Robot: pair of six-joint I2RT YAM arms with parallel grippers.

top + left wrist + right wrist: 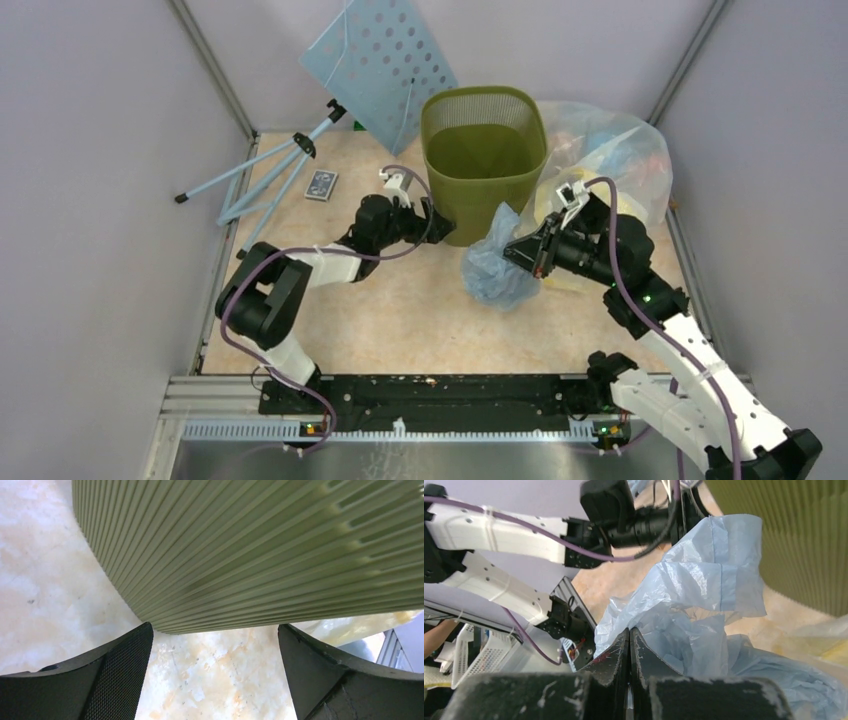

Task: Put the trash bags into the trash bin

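**Mia:** Where is the trash bag [497, 262]?

**Ben:** It is hanging in a crumpled bunch above the desk [400, 310], right beside the trash bin [480, 215], by the bin's front right corner. One floppy corner is poking up next to the bin's wall. None of it is going inside the bin yet.

**Mia:** Is anything holding it?

**Ben:** Yes. The right gripper [520, 250] is pinching it. In the right wrist view its two fingers are pressing tight together on a fold of the thin blue plastic.

**Mia:** And the other one?

**Ben:** The left gripper [435, 215] is waiting at the bin's front left side, low down by the bottom. Its fingers are spreading wide apart with nothing between them. It may be touching the bin's wall, but I cannot tell for sure.

**Mia:** How is the bag going to feel?

**Ben:** I am guessing very light, soft and crinkly. It is not keeping any shape, so most of it is going to hang down and swing. It is looking slippery too, so a thin single layer could slide out or rip.

**Mia:** So where is the best place to hold?

**Ben:** A thick bunched-up fold near the middle, I think. It is also needing a high lift over the bin's rim.
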